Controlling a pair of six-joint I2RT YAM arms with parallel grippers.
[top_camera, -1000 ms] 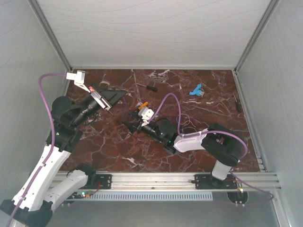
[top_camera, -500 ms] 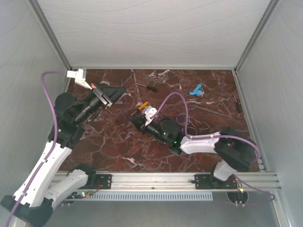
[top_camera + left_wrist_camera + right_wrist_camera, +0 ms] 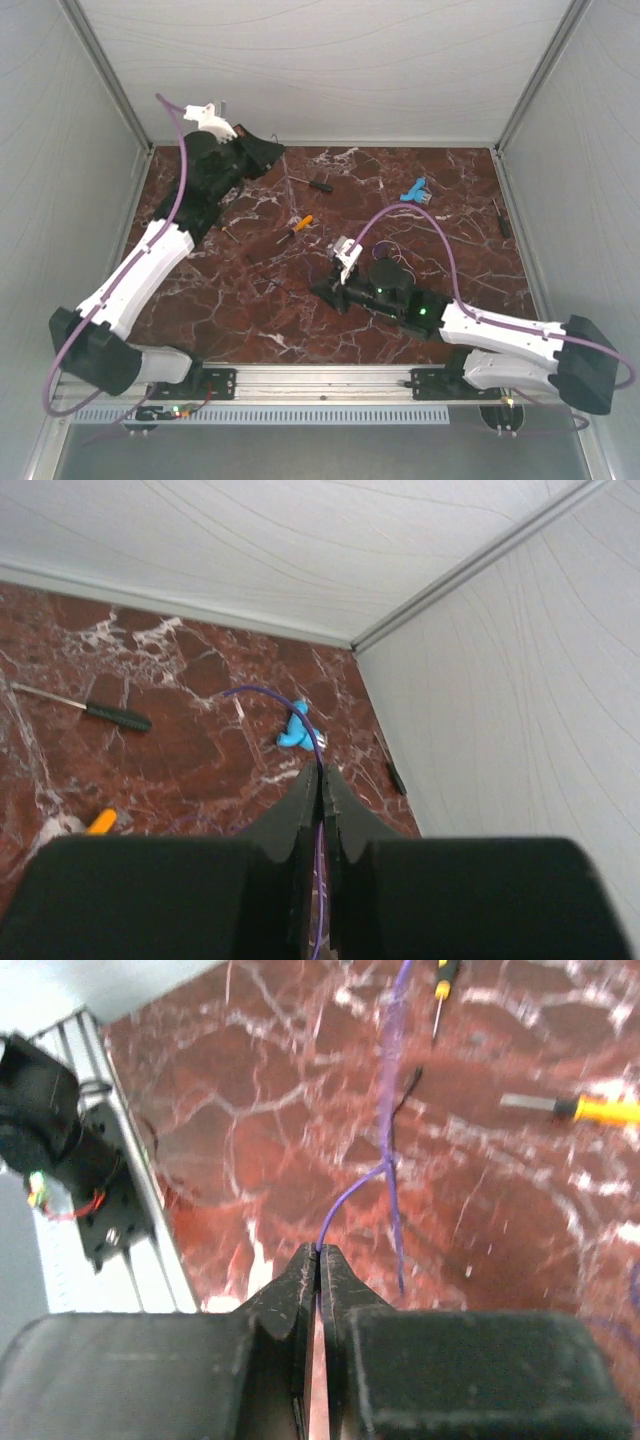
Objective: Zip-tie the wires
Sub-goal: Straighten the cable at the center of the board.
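The wires are thin purple strands. Some loops lie on the marble behind the right arm. My right gripper is low over the table's middle. In the right wrist view it is shut on a purple strand, which runs away across the table towards the screwdrivers. My left gripper is raised at the back left. In the left wrist view it is shut, with a thin purple strand running between the jaws and arcing out past the tips.
There is a black-handled screwdriver, an orange-handled one and a small blue part on the marble. Another dark screwdriver lies by the right wall. White walls enclose three sides. The aluminium rail borders the near edge.
My left gripper has risen and swung back to the far left corner. My right gripper has drawn back towards the near right; the right arm now lies low along the front.
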